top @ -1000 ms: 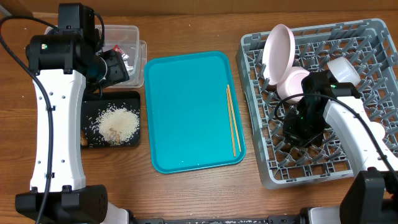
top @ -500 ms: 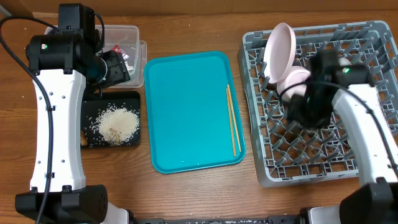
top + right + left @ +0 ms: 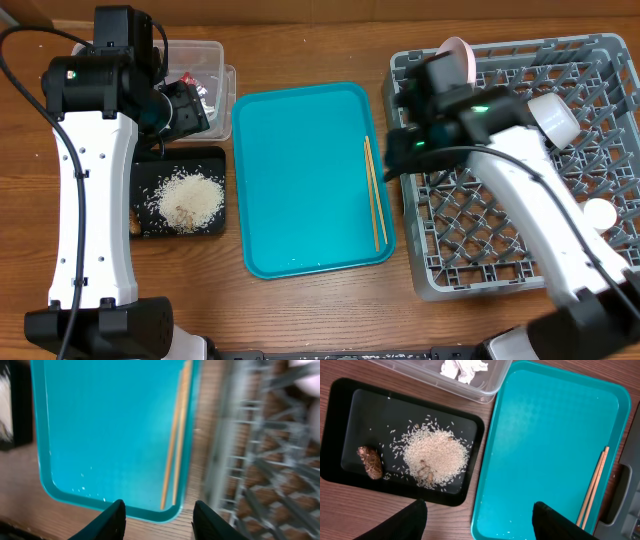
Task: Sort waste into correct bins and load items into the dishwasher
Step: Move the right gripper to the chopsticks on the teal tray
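At frame right, grey dish rack [image 3: 470,240], pale pink bowl [image 3: 458,49] at its upper left. Centre: teal tray [image 3: 300,180], two chopsticks [image 3: 373,195] along its right edge. Left: black tray [image 3: 365,415] with rice [image 3: 436,452]. Left fingers [image 3: 406,522] and right fingers [image 3: 107,521] partly open, empty.

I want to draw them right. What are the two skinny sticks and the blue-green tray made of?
The chopsticks are probably wood: pale tan, matte, thin and straight. The teal tray looks like plastic: one even color, smooth, faintly shiny, with a molded raised rim.
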Robot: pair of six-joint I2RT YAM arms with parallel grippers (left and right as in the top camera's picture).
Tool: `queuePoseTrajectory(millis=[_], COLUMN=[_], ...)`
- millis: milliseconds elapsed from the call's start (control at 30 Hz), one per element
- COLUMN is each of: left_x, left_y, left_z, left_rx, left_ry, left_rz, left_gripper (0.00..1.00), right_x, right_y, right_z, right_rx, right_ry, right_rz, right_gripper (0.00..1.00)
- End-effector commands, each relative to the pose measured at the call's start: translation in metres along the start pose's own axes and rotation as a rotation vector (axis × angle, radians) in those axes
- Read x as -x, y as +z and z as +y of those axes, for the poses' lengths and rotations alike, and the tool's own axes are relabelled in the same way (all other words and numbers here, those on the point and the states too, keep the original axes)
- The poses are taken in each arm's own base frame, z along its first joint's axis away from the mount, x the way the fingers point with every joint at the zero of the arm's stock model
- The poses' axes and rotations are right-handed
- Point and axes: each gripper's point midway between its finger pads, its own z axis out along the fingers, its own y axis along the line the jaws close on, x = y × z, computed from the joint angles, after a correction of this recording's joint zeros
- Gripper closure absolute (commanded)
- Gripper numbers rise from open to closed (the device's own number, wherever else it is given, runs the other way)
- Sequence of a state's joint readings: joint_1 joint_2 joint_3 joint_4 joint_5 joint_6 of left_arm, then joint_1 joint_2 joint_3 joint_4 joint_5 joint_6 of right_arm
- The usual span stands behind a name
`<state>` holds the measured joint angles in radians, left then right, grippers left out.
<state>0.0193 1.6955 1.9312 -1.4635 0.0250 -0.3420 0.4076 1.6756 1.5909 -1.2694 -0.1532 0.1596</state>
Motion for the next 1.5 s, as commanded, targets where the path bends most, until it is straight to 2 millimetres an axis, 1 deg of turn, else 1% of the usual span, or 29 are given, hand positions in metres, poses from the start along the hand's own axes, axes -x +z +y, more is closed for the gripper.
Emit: queuePoseTrajectory(millis=[0, 133, 200, 333, 533, 733, 867, 1133, 1233, 1333, 1400, 1467], left_x=[-0.001, -0.001, -0.001, -0.001, -0.001, -0.001, -0.001, -0.001, -0.001, 0.000, 0.000, -0.001], left_y=[-0.006, -0.006, -0.006, -0.006, -0.006, -0.006, -0.006, -0.006, -0.006, -0.006, -0.006, -0.006], left_z=[-0.002, -0.002, -0.002, -0.002, -0.002, -0.002, -0.002, -0.002, -0.002, -0.002, -0.002, -0.002], left_rx=[-0.002, -0.001, -0.001, -0.001, -0.001, -0.002, -0.002, -0.002, -0.002, -0.002, -0.002, -0.002], left_ry=[-0.002, -0.002, -0.001, -0.001, -0.001, -0.001, -0.001, 0.006, 0.006, 0.006, 0.006, 0.006], left_rz=[-0.014, -0.014, -0.014, -0.014, -0.015, -0.018, -0.018, -0.018, -0.018, -0.018, -0.018, -0.018], left_gripper=[0.30, 0.30, 0.30, 0.29, 0.30, 0.30, 0.30, 0.30, 0.30, 0.30, 0.30, 0.30], right_x=[-0.007, -0.019, -0.023, -0.029, -0.039, -0.040, -0.045, -0.067, -0.076, -0.080, -0.080, -0.080], right_y=[0.033, 0.070, 0.087, 0.111, 0.139, 0.155, 0.163, 0.181, 0.184, 0.184, 0.185, 0.185], right_z=[0.014, 0.023, 0.022, 0.010, 0.003, 0.000, -0.004, -0.015, -0.018, -0.019, -0.018, -0.016], right_rx=[-0.003, -0.021, -0.048, -0.120, -0.148, -0.150, -0.154, -0.169, -0.176, -0.180, -0.179, -0.178], right_ry=[-0.049, -0.075, -0.066, -0.021, 0.009, 0.011, 0.024, 0.040, 0.043, 0.043, 0.040, 0.034], right_rz=[0.088, 0.191, 0.230, 0.284, 0.357, 0.363, 0.363, 0.390, 0.412, 0.422, 0.421, 0.420], right_gripper=[0.54, 0.54, 0.55, 0.55, 0.55, 0.55, 0.55, 0.55, 0.56, 0.69, 0.75, 0.77])
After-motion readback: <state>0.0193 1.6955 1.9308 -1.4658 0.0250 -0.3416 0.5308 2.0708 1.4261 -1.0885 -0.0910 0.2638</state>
